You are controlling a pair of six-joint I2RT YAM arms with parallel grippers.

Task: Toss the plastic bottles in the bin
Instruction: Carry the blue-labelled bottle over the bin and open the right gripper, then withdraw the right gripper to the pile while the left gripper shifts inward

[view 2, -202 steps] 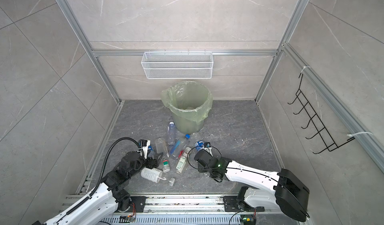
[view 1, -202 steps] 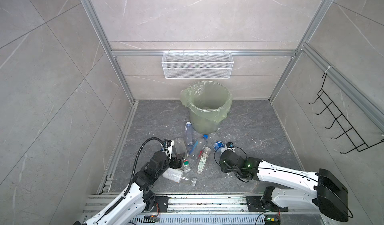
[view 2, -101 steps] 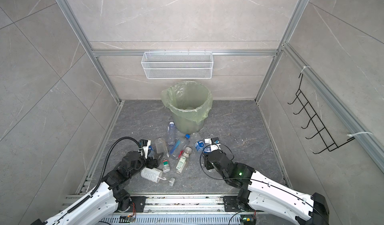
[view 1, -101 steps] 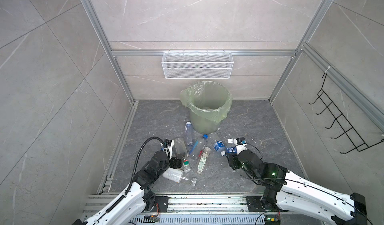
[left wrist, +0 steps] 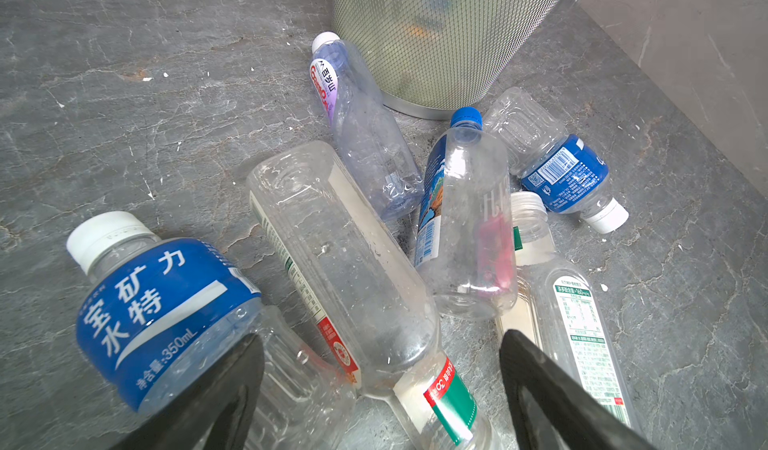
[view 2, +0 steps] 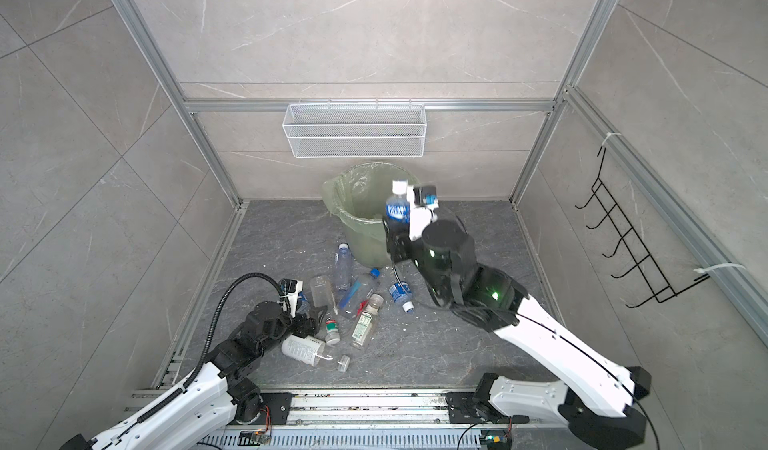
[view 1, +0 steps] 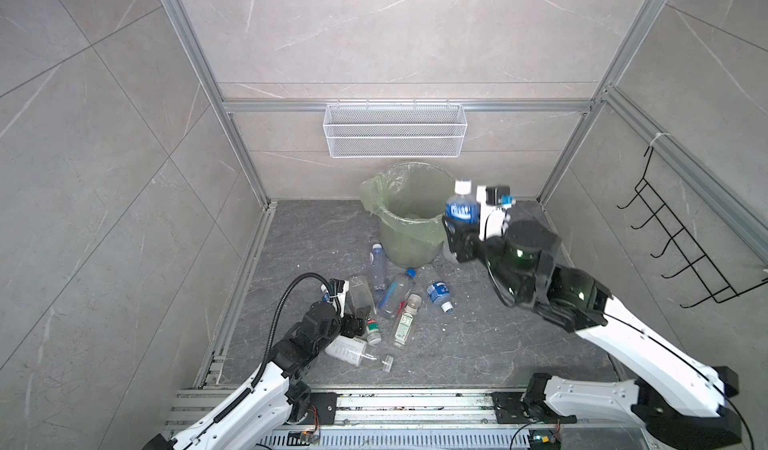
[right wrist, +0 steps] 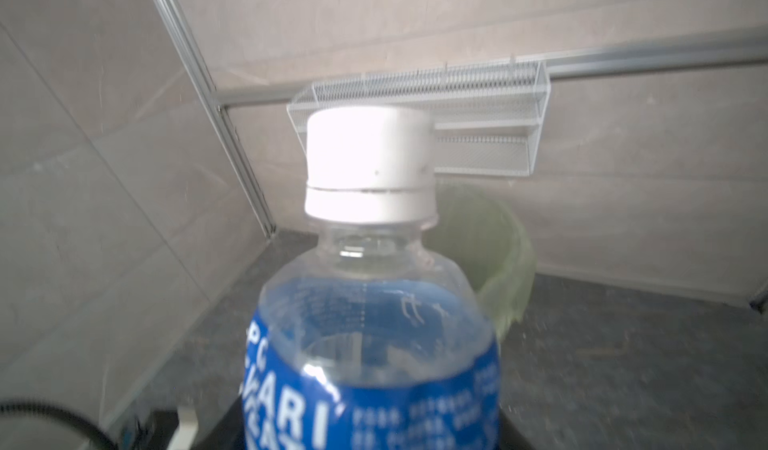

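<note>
Bottle aloft on the right: the right gripper (view 1: 459, 232) is clamped around the lower body of a blue-labelled clear plastic bottle (view 1: 461, 211), which is roughly upright with its white cap up, well off the floor. Taking the back wall as twelve o'clock, the bottle hangs at the three o'clock edge of the round pale green bag-lined wire mesh bin (view 1: 397, 235). I cannot tell whether it is over the mouth or just outside the rim.

The bin sits close to the back wall, below the white wire mesh basket (view 1: 395, 129), and a gap shows between rim and basket. The other loose plastic bottles (view 1: 399, 302) lie on their sides in a heap at the bin's six o'clock, the farthest ones just beside its base.

The left gripper (left wrist: 380, 339) is low at the heap's seven o'clock corner. Its jaws are wide apart over the neck end of a clear square bottle with a red and green label (left wrist: 353, 285).

The dark grey stone floor (view 1: 519, 344) is bare from four o'clock out to the right wall. Another bare strip runs beside the aluminium frame rail (view 1: 239, 290) on the left.
</note>
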